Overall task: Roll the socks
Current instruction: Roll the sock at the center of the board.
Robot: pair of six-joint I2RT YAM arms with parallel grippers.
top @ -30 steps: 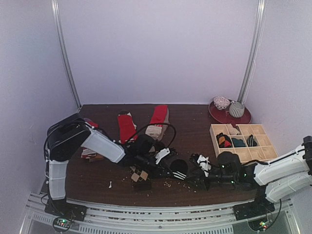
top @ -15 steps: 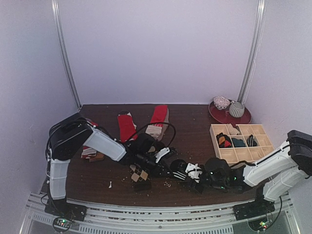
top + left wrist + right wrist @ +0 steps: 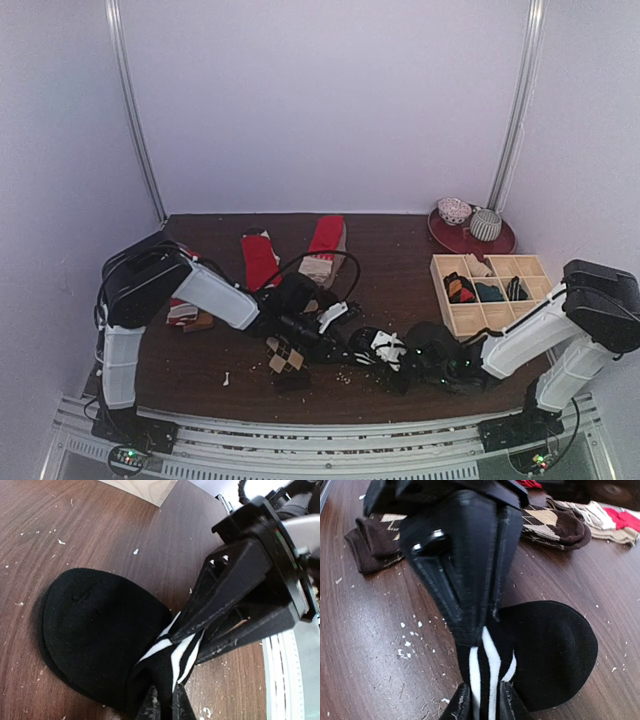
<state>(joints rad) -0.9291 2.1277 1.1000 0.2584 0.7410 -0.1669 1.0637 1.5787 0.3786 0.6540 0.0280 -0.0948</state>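
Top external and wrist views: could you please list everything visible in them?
striped sock: one, black and white, table centre
red socks: two, red with tan cuffs, table back
argyle sock: at least one, brown-beige, beside left gripper
half-hidden sock: one, reddish, far left
grid tray: one, pale wood, right, holding several socks
plate: one, red, back right corner
round items: two, pale patterned, on plate
table: one, dark brown wood
left gripper: one, black, shut on striped sock
right gripper: one, black, open around striped sock
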